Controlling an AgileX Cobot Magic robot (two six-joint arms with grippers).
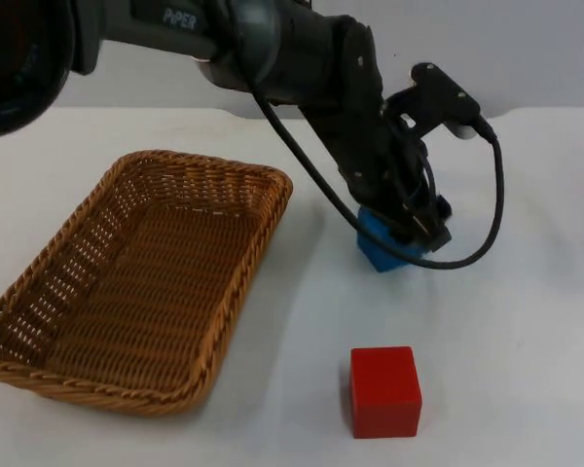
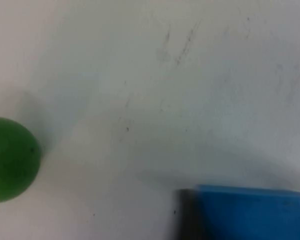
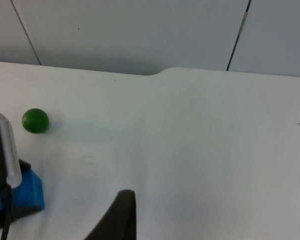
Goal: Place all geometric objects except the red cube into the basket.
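White surface runs back to a grey partition wall, and most of the action sits near its middle. Left end effector is down on the blue block, its black fingers straddling the block's upper part; from the top view it looks pinched onto the block, though the arm hides the contact faces, so that is a judgement more than a certainty. In the left wrist view the blue block sits just beside a dark fingertip, which fits a grip at or near closure. Whether the block rests on the surface or is slightly raised cannot be told.

Outward from there, the wicker basket lies to the block's left, near but not touching it. The red cube stands in front of the block, apart from it, and should be left alone. A green ball lies beyond the block, toward the wall.

The step in hand appears to be picking the blue block. Doing it well means confirming a firm, centred hold, lifting straight up until the block clears the basket's rim, then carrying it over the open weave before letting go low.

Right end effector waits off to the side; whether it is spread cannot be told.
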